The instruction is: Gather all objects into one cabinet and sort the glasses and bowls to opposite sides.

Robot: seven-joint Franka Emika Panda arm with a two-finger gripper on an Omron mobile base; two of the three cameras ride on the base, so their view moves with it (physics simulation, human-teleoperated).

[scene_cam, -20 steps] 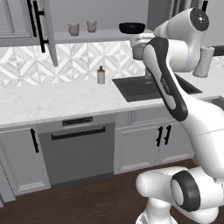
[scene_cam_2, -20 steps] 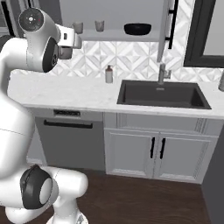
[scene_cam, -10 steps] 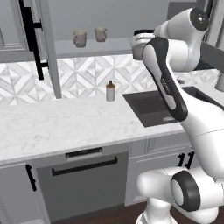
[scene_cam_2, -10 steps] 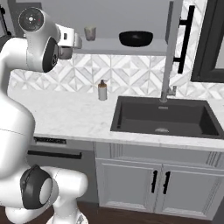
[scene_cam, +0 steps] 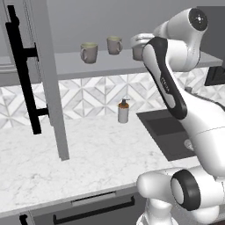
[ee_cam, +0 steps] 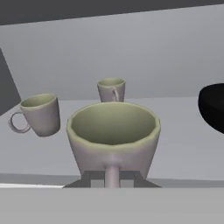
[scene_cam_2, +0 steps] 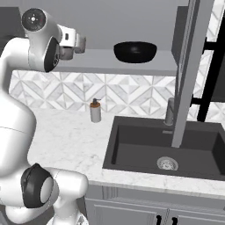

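In the hand view my gripper [ee_cam: 112,177] is shut on the handle of a beige-grey cup [ee_cam: 113,131] with a pale green inside, held upright just in front of the cabinet shelf [ee_cam: 175,144]. Two more handled cups [ee_cam: 40,113] [ee_cam: 111,90] stand on that shelf, behind and to the left. The black bowl [ee_cam: 213,107] sits at the right edge. From the left base view the held cup [scene_cam: 139,52] hangs at shelf height under my gripper [scene_cam: 141,40], to the right of the two cups [scene_cam: 89,52] [scene_cam: 114,45]. From the right base view the bowl [scene_cam_2: 135,51] rests on the shelf right of my gripper [scene_cam_2: 74,44].
The cabinet's open left door [scene_cam: 46,74] with its black bar handle [scene_cam: 24,70] juts out on the left, and another open door [scene_cam_2: 189,66] hangs on the right. Below are the marble counter [scene_cam: 88,154], a soap pump bottle [scene_cam: 123,112], the dark sink [scene_cam_2: 176,149] and the faucet [scene_cam_2: 169,112].
The whole picture has shifted and grown: the base has driven closer to the cabinet. The arm stays raised, and the gripper stays shut on the cup.
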